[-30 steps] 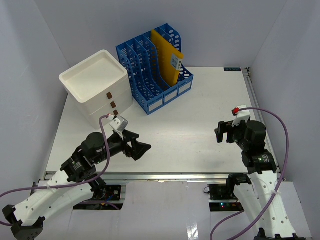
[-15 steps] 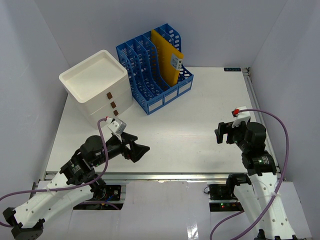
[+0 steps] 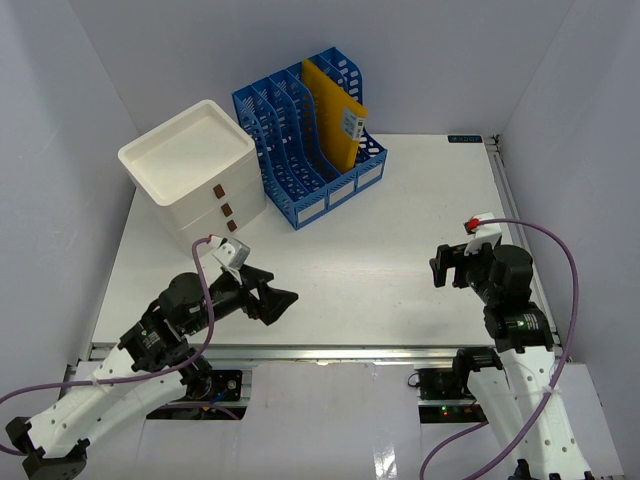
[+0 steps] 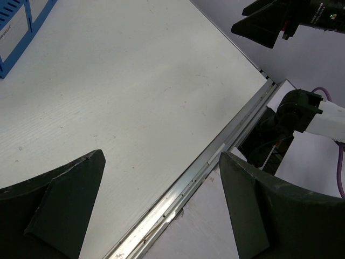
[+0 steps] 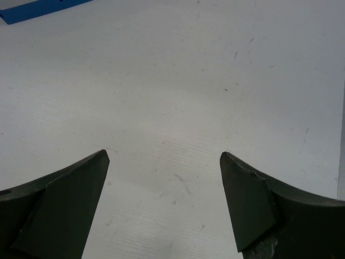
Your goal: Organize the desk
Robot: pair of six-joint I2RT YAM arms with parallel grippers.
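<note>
Two arms, jaws on both spread wide, gripping nothing. Left arm (image 3: 180, 305) low at 7 o'clock, right arm (image 3: 505, 275) at 4 o'clock, each hovering over the bench (image 3: 360, 240). Bench fills mid-view: flat, white-grey, faintly scuffed, metal rail (image 3: 350, 348) along the near edge. White drawer box (image 3: 195, 170) at 10 o'clock, blue file rack (image 3: 300, 150) at 12, yellow envelope (image 3: 335, 112) standing in it. No loose item seen; tidying looks done or nearly so. Next move likely a retreat, nothing to grasp.
</note>
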